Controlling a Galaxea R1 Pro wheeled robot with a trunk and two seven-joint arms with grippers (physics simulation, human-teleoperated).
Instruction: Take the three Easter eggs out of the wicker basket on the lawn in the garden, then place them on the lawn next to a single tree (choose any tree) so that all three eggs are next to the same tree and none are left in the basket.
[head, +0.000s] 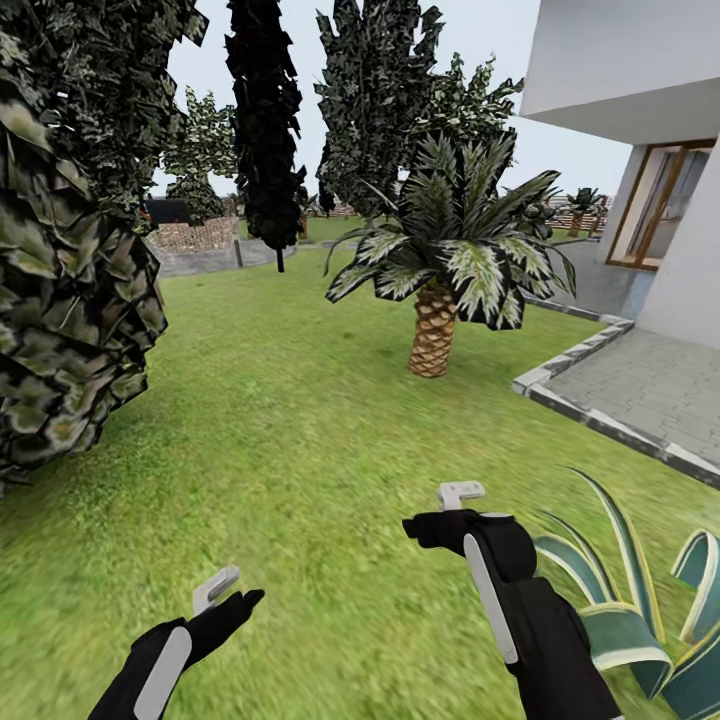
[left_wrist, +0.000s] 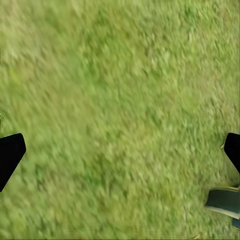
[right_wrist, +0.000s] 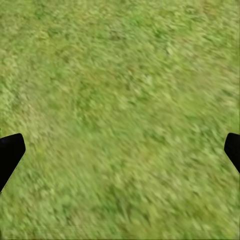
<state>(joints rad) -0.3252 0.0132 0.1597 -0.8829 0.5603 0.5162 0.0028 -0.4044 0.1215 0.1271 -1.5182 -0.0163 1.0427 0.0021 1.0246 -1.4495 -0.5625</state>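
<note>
Both arms are matte black with a pale grey stripe along the forearm. The left claw (head: 228, 590) and right claw (head: 455, 500) carry light grey bracket-shaped fingers; black fingertips (left_wrist: 10, 155) taper.

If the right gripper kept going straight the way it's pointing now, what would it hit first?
Most likely the lawn. The right gripper looks along its open fingers at bare grass, with nothing between them. How far off the grass lies is unclear.
</note>
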